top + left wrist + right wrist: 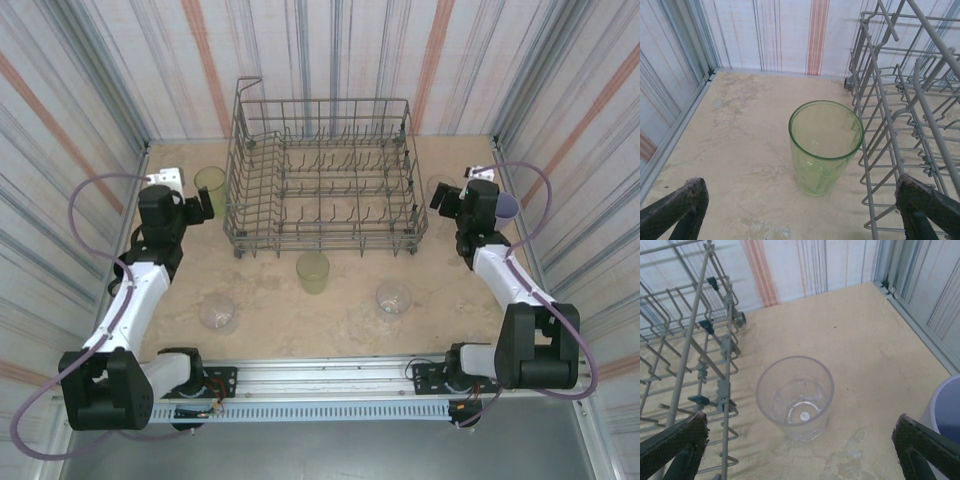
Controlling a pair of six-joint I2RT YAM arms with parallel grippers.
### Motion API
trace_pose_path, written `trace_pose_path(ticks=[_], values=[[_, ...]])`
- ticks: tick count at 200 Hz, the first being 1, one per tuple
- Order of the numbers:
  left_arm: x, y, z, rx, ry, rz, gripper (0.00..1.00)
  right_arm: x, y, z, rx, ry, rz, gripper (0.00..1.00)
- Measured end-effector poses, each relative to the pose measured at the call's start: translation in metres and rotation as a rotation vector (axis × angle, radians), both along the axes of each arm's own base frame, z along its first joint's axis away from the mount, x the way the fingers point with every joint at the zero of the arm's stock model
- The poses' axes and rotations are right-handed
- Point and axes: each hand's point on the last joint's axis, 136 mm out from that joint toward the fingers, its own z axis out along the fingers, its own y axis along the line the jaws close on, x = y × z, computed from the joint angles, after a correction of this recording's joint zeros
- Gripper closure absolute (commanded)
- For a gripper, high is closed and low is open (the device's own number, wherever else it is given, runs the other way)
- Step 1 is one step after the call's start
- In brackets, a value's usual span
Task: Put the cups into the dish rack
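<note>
The grey wire dish rack (pixel 330 237) stands at the back centre with no cup in it. Left of it a yellow-green cup (pixel 210 184) stands upright. My left gripper (pixel 201 204) is open just short of that cup (pixel 825 145), its fingers (pixel 676 207) wide apart, beside the rack's wall (pixel 927 120). My right gripper (pixel 444 198) is open at the rack's right side (pixel 729 347), facing an upright clear cup (pixel 796 396). A lavender cup (pixel 508 206) sits right of that wrist (pixel 946 410). In front of the rack stand a second yellow-green cup (pixel 313 271) and two clear cups (pixel 218 313) (pixel 393 297).
Striped walls enclose the table on three sides, close to both arms. The metal rail (pixel 320 375) with the arm bases runs along the near edge. Bare tabletop (pixel 270 300) lies between the front cups.
</note>
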Motion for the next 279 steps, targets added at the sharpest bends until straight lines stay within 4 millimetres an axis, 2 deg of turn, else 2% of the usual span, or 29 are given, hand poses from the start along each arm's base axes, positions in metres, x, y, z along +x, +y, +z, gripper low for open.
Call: trace_pose_path(ticks=[32,67,94,114,139,174,200,228,255,279], values=[[-0.006,0.001,0.013,-0.024,0.027,0.018,0.01,0.001,-0.002,0.023,0.034,0.041,-0.026,0.01],[-0.011,0.002,0.042,-0.018,-0.035,0.023,0.01,-0.001,-0.014,0.044,0.067,0.095,-0.086,0.01],[-0.014,0.002,0.063,-0.017,-0.085,0.021,0.01,0.001,-0.027,0.055,0.085,0.164,-0.145,0.01],[-0.013,-0.002,0.074,-0.027,-0.106,-0.004,0.01,-0.001,-0.036,0.055,0.097,0.223,-0.181,0.01],[-0.014,-0.013,0.071,-0.061,-0.093,-0.059,0.01,-0.004,-0.047,0.049,0.107,0.296,-0.207,0.01],[-0.018,-0.028,0.070,-0.122,-0.054,-0.137,0.01,-0.001,-0.071,0.023,0.119,0.458,-0.269,0.01],[-0.022,-0.037,0.073,-0.145,-0.042,-0.186,0.01,-0.003,-0.076,0.000,0.119,0.559,-0.283,0.00],[-0.030,-0.044,0.079,-0.159,-0.055,-0.224,0.01,-0.002,-0.076,-0.018,0.122,0.634,-0.284,0.05],[-0.041,-0.052,0.094,-0.167,-0.100,-0.269,0.01,0.000,-0.076,-0.033,0.124,0.685,-0.287,0.15],[-0.043,-0.054,0.097,-0.170,-0.108,-0.281,0.01,0.002,-0.077,-0.042,0.127,0.709,-0.291,0.23]])
